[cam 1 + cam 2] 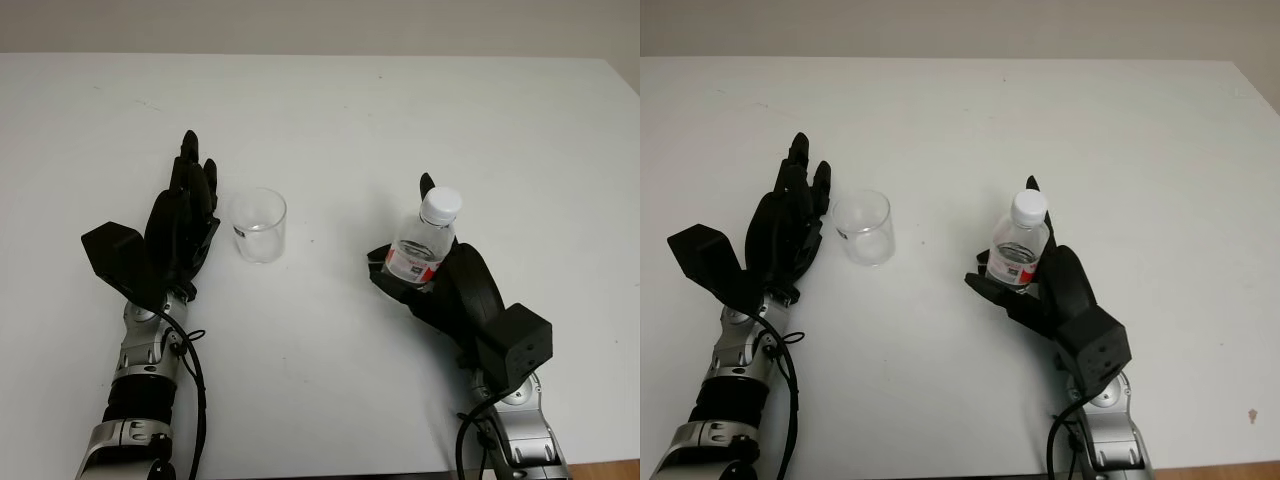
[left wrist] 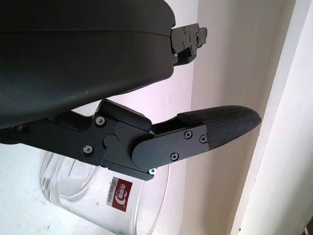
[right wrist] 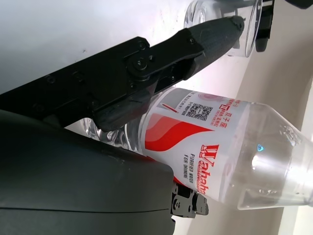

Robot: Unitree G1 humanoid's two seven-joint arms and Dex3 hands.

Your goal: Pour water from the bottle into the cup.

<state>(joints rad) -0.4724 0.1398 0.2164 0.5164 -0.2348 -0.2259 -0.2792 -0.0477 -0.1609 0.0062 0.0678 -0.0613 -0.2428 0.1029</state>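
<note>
White worktop (image 1: 400, 120), bare and matte, running back to a pale wall (image 1: 300, 25).

Nearest, on the right arm: right hand (image 1: 450, 290) closed round the bottle (image 1: 420, 250) at the label band, fingers (image 3: 195, 44) across one side and palm behind the other. Bottle upright, or nearly so, white cap (image 1: 440, 205) on, rising just above and beyond the hand. Lower part tucked inside the hand, so cannot tell whether standing on the worktop or just lifted.

Likely handling: thin clear plastic, light, partly filled by the look of it, the level hard to read. Soft wall, so likely to dent under a hard squeeze and push water up once uncapped. Smooth label, probably a little slippery, so a firm hold rather than a crushing one. Hold at mid-body looks sound, close to the weight and clear of the neck. Expect the weight to run toward the neck on tipping. No pouring possible with the cap on.

Further off, well apart to the left of the right hand: cup (image 1: 260, 225), clear, upright, apparently empty, small logo on its side. Looks light and thin, stiff, easy to knock or slide on this surface, so probably best steadied low on the wall.

Just beside the cup, on its left: left hand (image 1: 185, 220), open, holding nothing, fingers pointing away toward the wall. In the left wrist view, cup close alongside a finger (image 2: 215, 127), contact not clear.
</note>
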